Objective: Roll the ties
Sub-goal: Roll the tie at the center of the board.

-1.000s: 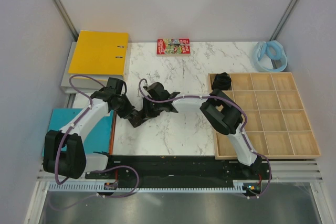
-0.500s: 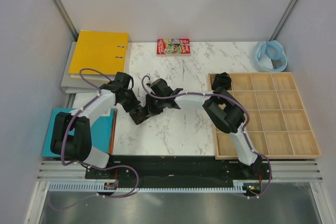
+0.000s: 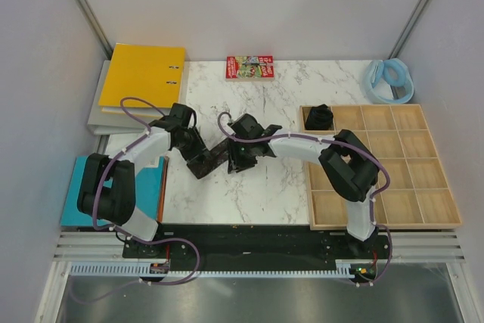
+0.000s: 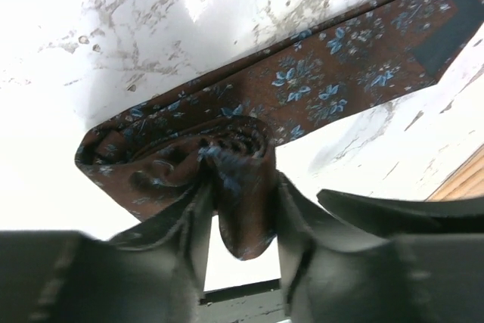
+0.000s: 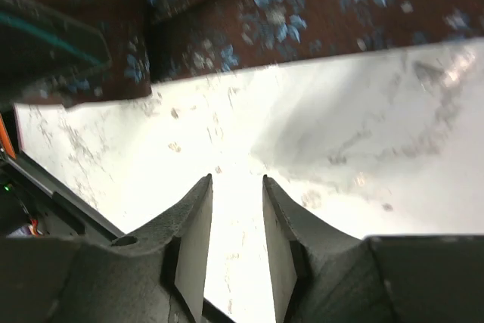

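1. Fabric fills the gap of the left gripper (image 4: 242,187). A fold of the brown tie (image 4: 325,88), printed with small blue flowers, hangs between its fingers (image 4: 189,232) and touches both. I cannot tell whether they are pressing it or merely flanking it.
2. The right gripper (image 5: 236,183) stands parted and empty, its tips over the bare marble table (image 5: 340,111). The tie lies just beyond them.
3. The tie rests on the table between the two grippers. One end is loosely coiled at the left jaws and the rest runs out flat.
4. A second, coiled tie (image 3: 319,116) sits in the far-left corner compartment of the wooden tray (image 3: 386,225), on the table's right side.
5. A yellow binder (image 3: 144,75) lies far left, a book (image 3: 249,66) at the far edge, and a pale blue band (image 3: 389,81) in the far right corner.
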